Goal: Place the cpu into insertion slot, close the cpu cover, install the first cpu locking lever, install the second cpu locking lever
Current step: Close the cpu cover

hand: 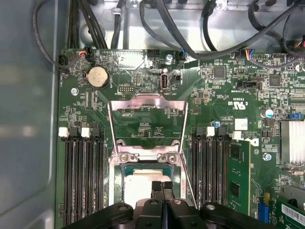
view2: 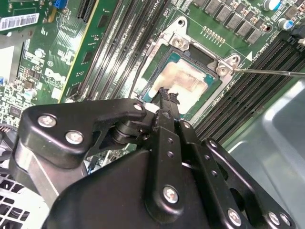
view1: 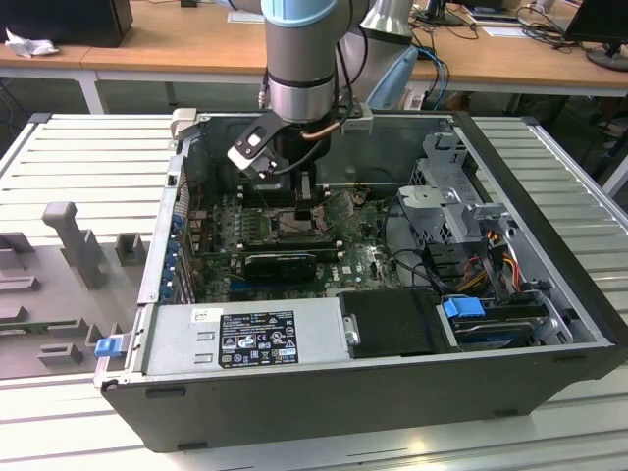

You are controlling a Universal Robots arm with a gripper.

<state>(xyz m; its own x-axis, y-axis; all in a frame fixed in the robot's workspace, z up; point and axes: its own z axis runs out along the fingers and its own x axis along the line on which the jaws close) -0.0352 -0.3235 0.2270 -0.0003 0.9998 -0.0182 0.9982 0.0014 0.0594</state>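
Note:
The cpu [hand: 137, 185] [view2: 188, 80] lies flat in the insertion slot [hand: 116, 187] [view2: 162, 59], its pale metal top facing up. My gripper [hand: 162, 187] [view2: 167, 95] is shut, its two black fingers pressed together just over the chip's near edge. I cannot tell whether they touch it. The cpu cover [hand: 147, 101] stands open, swung back from the slot on its hinge, with green board showing through its window. A thin metal lever rod [view2: 271, 72] [hand: 188, 177] runs free beside the slot. In the exterior view the gripper [view1: 303, 211] reaches down into the open computer case.
Long black memory slots [hand: 83, 181] [hand: 209, 167] flank the socket on both sides. A coin battery [hand: 97, 76] and cable bundles [hand: 190, 28] lie beyond the cover. The case holds a power supply [view1: 255, 339], a black card [view1: 280, 263] and a drive cage [view1: 461, 206] with wires.

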